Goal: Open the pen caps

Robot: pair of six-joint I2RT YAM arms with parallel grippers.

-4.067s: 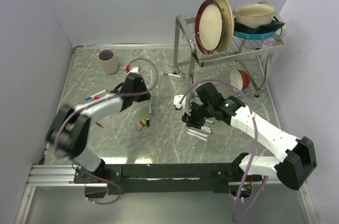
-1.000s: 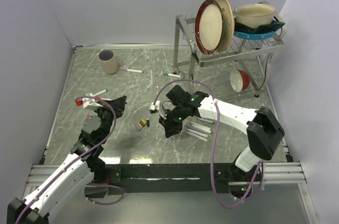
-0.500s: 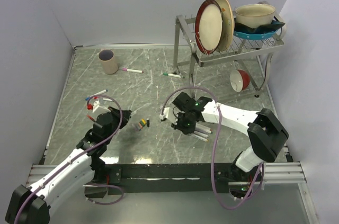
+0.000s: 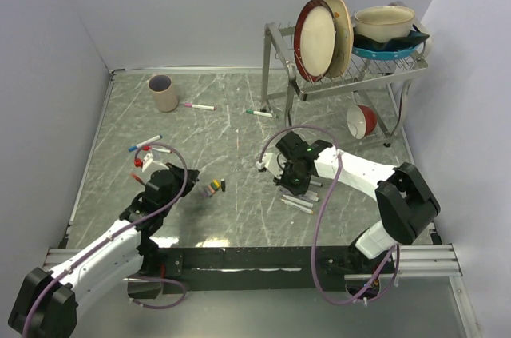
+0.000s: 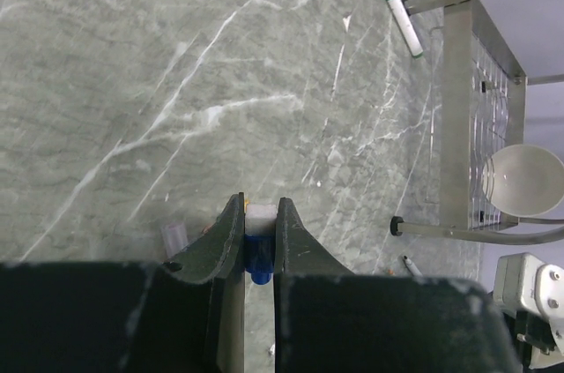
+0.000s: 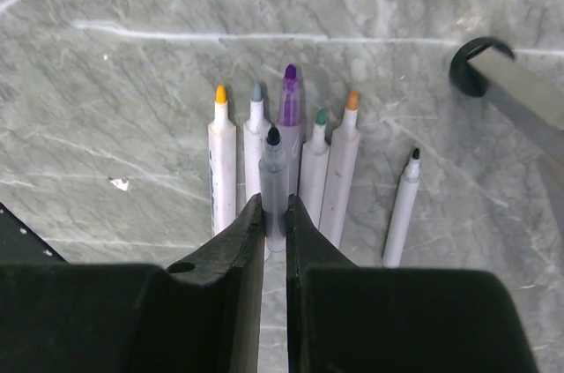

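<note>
My left gripper [image 5: 259,214] is shut on a small blue pen cap [image 5: 257,256] with a white piece at its far end. In the top view it [image 4: 169,181] hangs low, left of a small pile of coloured caps [image 4: 212,188]. My right gripper [image 6: 274,207] is shut on an uncapped pen barrel [image 6: 274,181] with a dark tip. It holds the barrel just above a row of uncapped white pens [image 6: 307,170]. In the top view the right gripper [image 4: 297,180] is right of centre. Capped pens lie at the left [image 4: 146,145], by the cup [image 4: 197,105] and by the rack [image 4: 259,113].
A beige cup [image 4: 164,92] stands at the back left. A metal dish rack [image 4: 343,74] with plates and bowls stands at the back right, with a red bowl [image 4: 363,121] under it. A lone uncapped pen [image 6: 403,205] lies right of the row. A clear cap [image 5: 173,234] lies near my left fingers.
My right gripper has carried the uncapped pen to the right, over the row of pens. My left arm has pulled back beside the cap pile.
</note>
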